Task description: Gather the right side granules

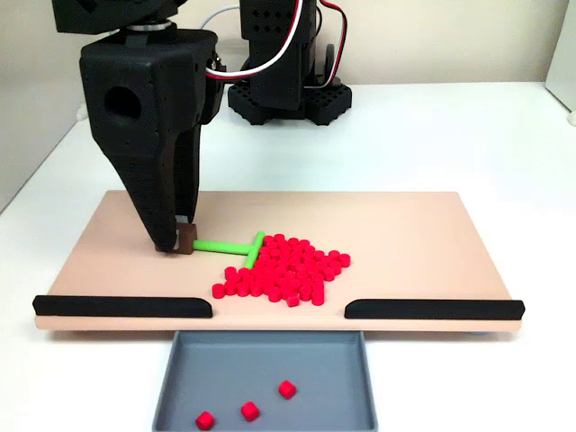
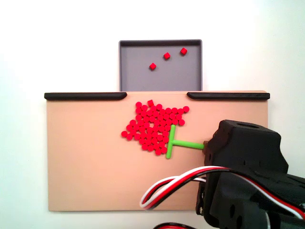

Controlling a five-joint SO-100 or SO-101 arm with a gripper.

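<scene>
1. A shallow grey rectangular plastic tray is seen set against the gap between the two black rails at one long edge of the flat peach-coloured rectangular board.
2. Three loose red pellets are held in the grey tray, spread apart from one another on its floor.
3. The main heap of tiny bright red matte cylindrical plastic granules is found on the board, near the gap that opens onto the grey tray, packed into one loose cluster.
4. A bright green T-shaped plastic pusher is laid with its crossbar touching the side of the heap nearer the black end effector in the overhead-like fixed view.
5. The black end effector is seen clenched on a small brown block at the end of the pusher's stem.
6. The black rails are fixed along the board edge on either side of the grey tray.
7. The board is carried by a white tabletop.
8. No legible writing or brand mark can be made out on the tray, board or arm.
</scene>
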